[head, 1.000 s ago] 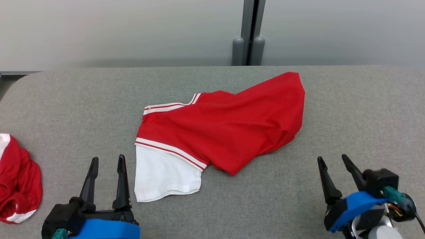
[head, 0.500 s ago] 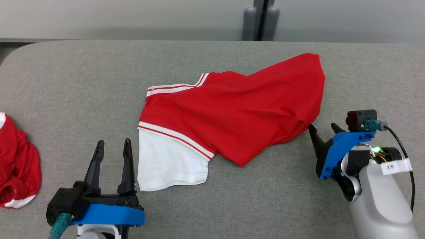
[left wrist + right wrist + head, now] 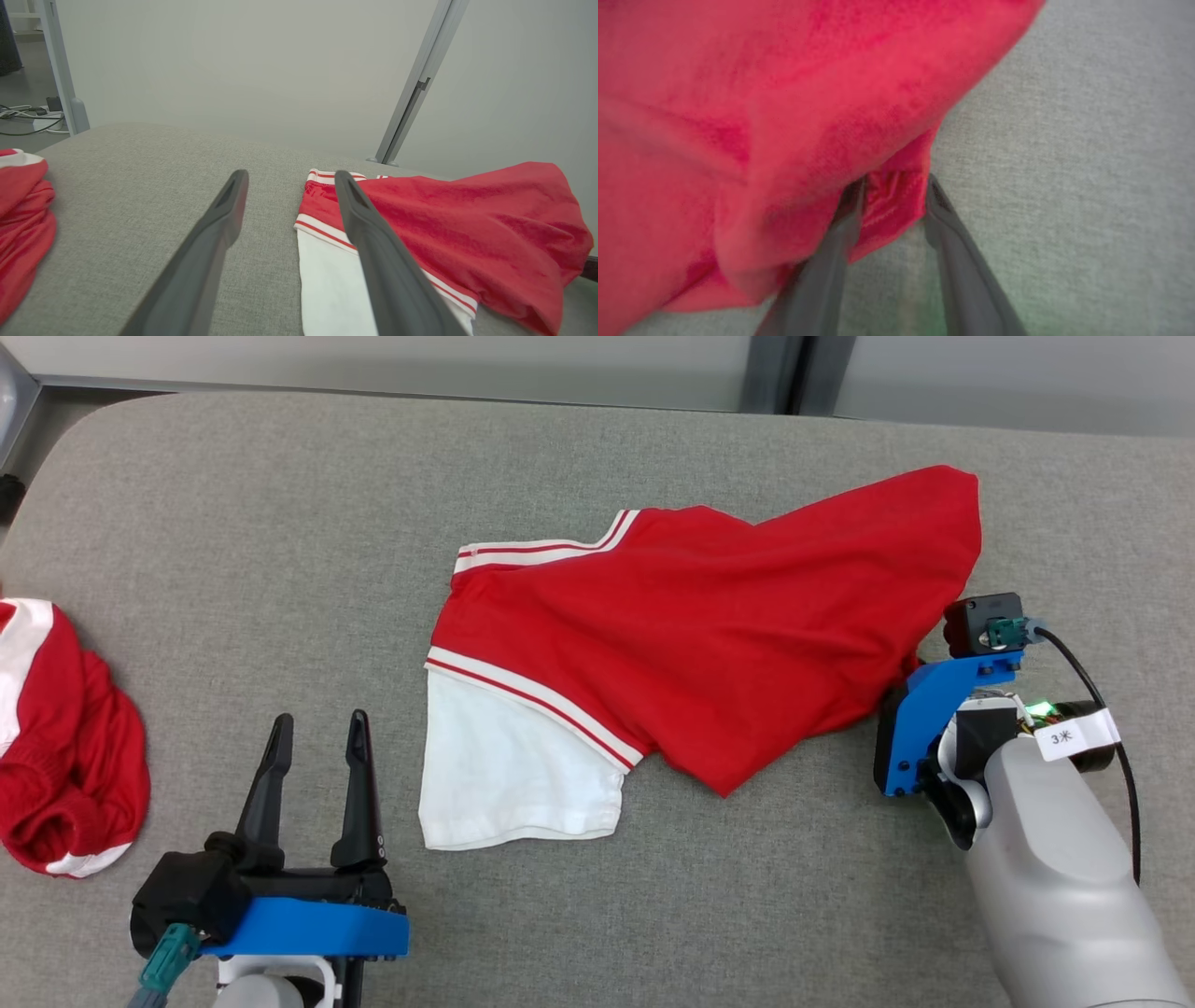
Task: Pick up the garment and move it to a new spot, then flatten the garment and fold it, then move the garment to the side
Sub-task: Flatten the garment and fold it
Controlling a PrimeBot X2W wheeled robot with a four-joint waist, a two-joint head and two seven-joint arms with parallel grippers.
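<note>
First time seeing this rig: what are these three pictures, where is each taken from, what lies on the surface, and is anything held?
A two-armed robot works at a grey table. The wide picture is from its head camera, looking down; the other two are from wrist cameras looking along each gripper's two dark fingers. A red and white garment lies rumpled mid-table; a second red garment is bunched at the robot's left. The left gripper is open and empty. The right gripper has a red fold of the garment between its fingers; whether it grips is unclear.
</note>
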